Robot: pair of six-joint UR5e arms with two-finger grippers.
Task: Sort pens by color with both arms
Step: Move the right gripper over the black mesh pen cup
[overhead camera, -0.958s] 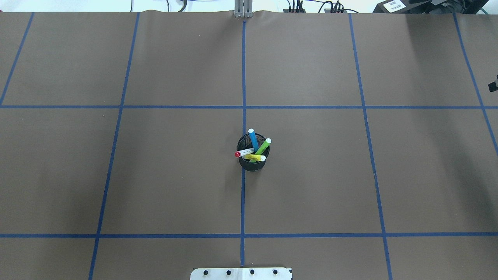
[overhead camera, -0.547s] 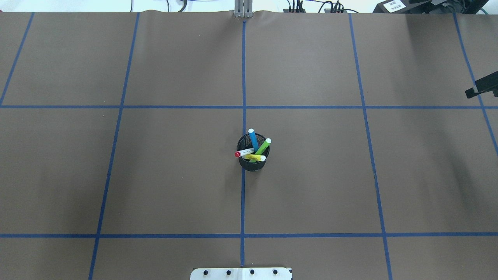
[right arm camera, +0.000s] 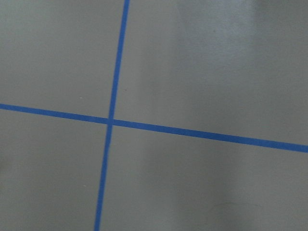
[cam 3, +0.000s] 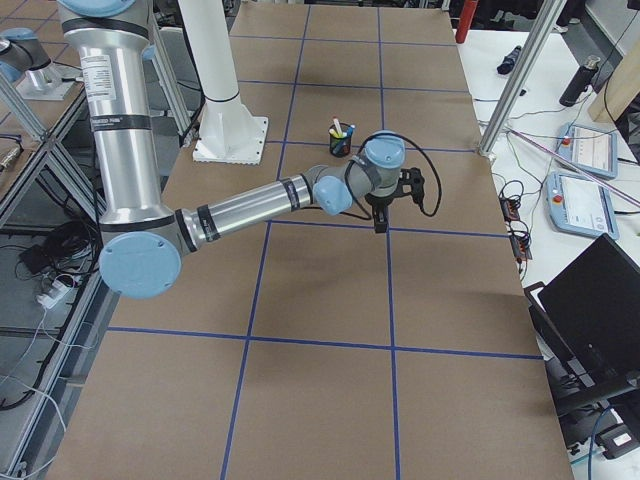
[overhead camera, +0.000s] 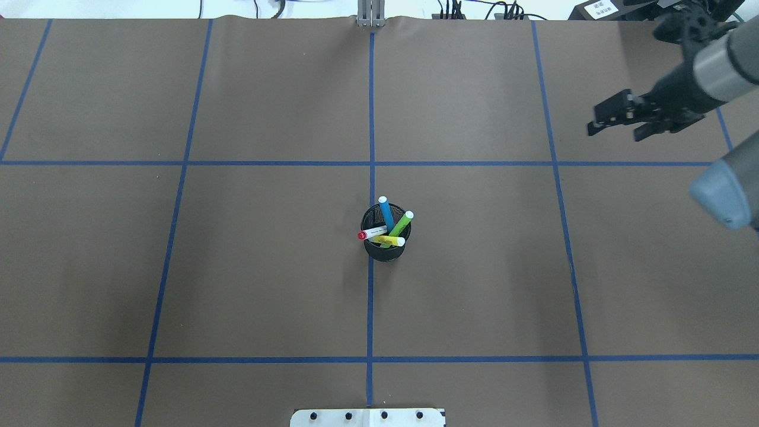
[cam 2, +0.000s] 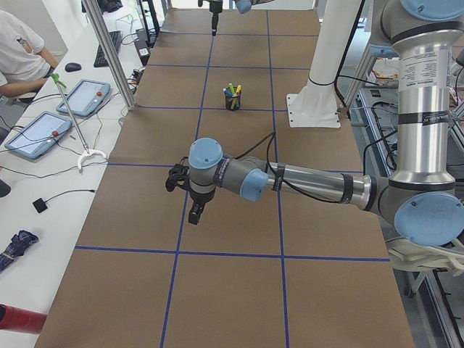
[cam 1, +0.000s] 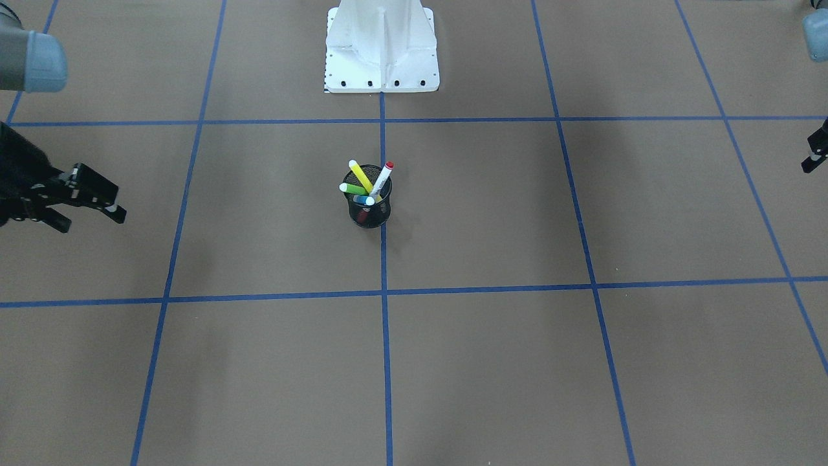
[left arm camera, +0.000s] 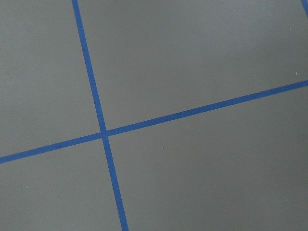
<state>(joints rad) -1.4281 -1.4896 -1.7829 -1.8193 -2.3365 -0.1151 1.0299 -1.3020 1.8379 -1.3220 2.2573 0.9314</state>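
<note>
Four pens stand in a black mesh cup (overhead camera: pixel 384 250) (cam 1: pixel 370 213) at the table's middle: a blue one (overhead camera: pixel 386 212), a green one (overhead camera: pixel 401 223), a yellow one (overhead camera: pixel 390 240) and a white one with a red cap (overhead camera: pixel 370 233). My right gripper (overhead camera: pixel 614 133) (cam 1: pixel 90 219) hangs open and empty over the far right of the table, well away from the cup. My left gripper (cam 2: pixel 185 197) hovers over the left part of the table. Only its tip (cam 1: pixel 814 155) shows at the front view's edge, but it is open.
Blue tape lines (overhead camera: pixel 370 163) divide the brown table cover into squares. The white pedestal base (cam 1: pixel 381 58) stands at the robot's edge. A person (cam 2: pixel 18 51) sits at a side desk with tablets (cam 2: pixel 83 96) beyond the far edge.
The right arm has swung in from the overhead view's right edge, leftward over the table. The pens and the cup have not moved.
</note>
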